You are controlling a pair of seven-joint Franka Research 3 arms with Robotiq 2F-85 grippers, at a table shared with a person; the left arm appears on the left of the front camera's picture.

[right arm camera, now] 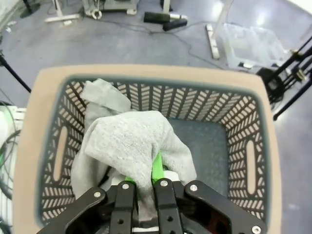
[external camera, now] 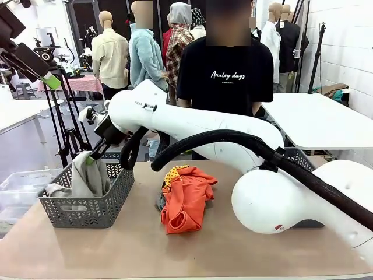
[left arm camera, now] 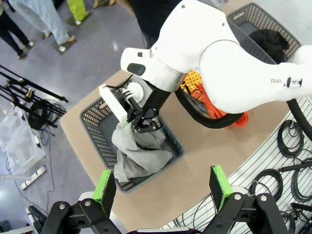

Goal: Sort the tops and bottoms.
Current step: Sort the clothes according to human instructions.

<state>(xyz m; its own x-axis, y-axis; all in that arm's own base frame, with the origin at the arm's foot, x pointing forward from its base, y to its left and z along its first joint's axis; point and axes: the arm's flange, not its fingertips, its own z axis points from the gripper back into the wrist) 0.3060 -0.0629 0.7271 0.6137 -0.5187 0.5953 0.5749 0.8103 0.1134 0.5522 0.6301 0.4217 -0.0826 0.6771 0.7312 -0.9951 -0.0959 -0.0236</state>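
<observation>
Background T-shirt (external camera: 227, 64) reads "Analog days"; right pincer (external camera: 93, 155) grips grey top (right arm camera: 131, 141).

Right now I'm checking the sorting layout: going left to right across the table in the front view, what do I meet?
Grey basket with a grey garment hanging into it → orange T-shirt → dark basket, partly hidden.

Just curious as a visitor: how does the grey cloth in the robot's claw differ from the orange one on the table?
The grey garment is plain; the orange T-shirt has a yellow dotted cloth beside it. The grey garment hangs from the shut right gripper into the basket; the orange T-shirt lies on the table, ungripped. Both are soft and crumpled.
</observation>
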